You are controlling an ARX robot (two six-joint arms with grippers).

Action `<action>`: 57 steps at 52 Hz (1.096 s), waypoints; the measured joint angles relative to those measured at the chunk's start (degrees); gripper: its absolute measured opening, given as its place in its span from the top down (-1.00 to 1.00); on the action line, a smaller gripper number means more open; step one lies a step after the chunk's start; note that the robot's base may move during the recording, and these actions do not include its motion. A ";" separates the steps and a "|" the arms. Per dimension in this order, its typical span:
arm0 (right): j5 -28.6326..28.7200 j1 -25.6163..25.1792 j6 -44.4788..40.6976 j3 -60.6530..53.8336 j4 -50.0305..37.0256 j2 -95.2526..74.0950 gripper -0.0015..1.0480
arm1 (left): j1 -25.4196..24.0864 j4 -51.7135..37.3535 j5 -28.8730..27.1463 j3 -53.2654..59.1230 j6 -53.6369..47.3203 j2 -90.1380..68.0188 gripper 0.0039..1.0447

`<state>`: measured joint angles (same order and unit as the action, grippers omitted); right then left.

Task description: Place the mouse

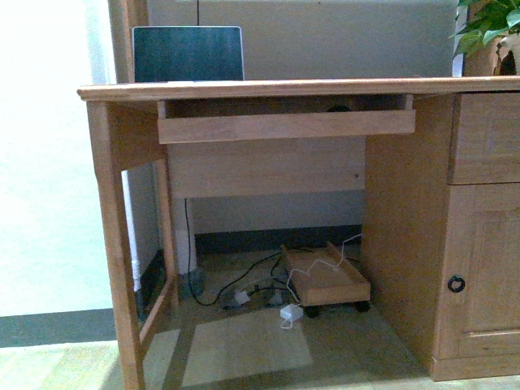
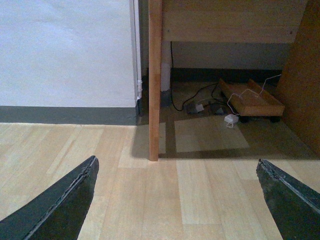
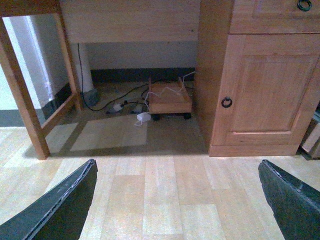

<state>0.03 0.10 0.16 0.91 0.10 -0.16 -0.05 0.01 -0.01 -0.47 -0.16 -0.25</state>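
- Scanning L to R in your front view: bright white wall (image 1: 41, 162) at far L, then the wooden desk (image 1: 268, 88), its L leg (image 1: 110, 244) standing on the floor
- Laptop (image 1: 187, 54) stands open on the desk top toward the L end, dark screen facing you
- Keyboard tray (image 1: 284, 125) hangs just under the top; a small dark bump (image 1: 338, 108) peeks over its front board, R of centre. Too little shows to say what it is
- Mouse: you can't place it from these pics, no view shows it clearly enough to tell
- Floor under the desk: black cables (image 1: 244, 280), a white adapter (image 1: 291, 312) w/ a thin white cord, and just R of them a low wooden trolley (image 1: 329, 280) on castors, close beside the cabinet side
- R part of the desk: drawer (image 1: 487, 138) above a cabinet door (image 1: 487, 268) w/ a dark ring pull (image 1: 457, 283); green plant (image 1: 483, 24) on the top at far R
- L gripper (image 2: 176, 161): in its wrist view the dark fingers (image 2: 62, 202) are spread wide w/ nothing between them, over pale wood floor (image 2: 150, 200) in front of the desk's L leg
- R gripper (image 3: 176, 163): fingers (image 3: 62, 202) likewise spread wide, nothing in them, over the same floor, w/ the trolley and cabinet door ahead
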 joint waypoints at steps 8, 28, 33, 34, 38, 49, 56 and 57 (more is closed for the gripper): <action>0.00 0.00 -0.02 0.00 0.00 0.00 -0.86 | 0.00 0.00 0.02 -0.02 0.00 0.00 -0.86; 0.00 0.00 0.00 0.00 0.00 0.00 -0.86 | 0.00 0.00 0.02 0.00 0.00 0.00 -0.86; 0.00 0.00 -0.02 0.00 0.00 0.00 -0.86 | 0.00 0.00 0.02 0.00 0.00 0.00 -0.86; 0.00 0.00 0.00 0.00 0.00 0.00 -0.86 | 0.00 0.00 0.00 -0.02 0.00 0.00 -0.86; 0.00 0.00 -0.02 0.00 0.00 0.00 -0.86 | 0.00 0.00 0.02 0.00 0.00 0.00 -0.86; 0.00 0.00 0.00 0.00 0.00 0.00 -0.86 | 0.00 0.00 0.00 0.00 0.00 0.00 -0.86; 0.00 0.00 -0.02 0.00 0.00 0.00 -0.86 | 0.00 0.00 0.00 0.00 0.00 0.00 -0.86; 0.00 0.00 0.00 0.00 0.00 0.00 -0.86 | 0.00 0.00 0.02 -0.02 0.00 0.00 -0.86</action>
<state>0.03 0.10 0.16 0.91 0.10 -0.16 -0.05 0.01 0.01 -0.49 -0.16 -0.25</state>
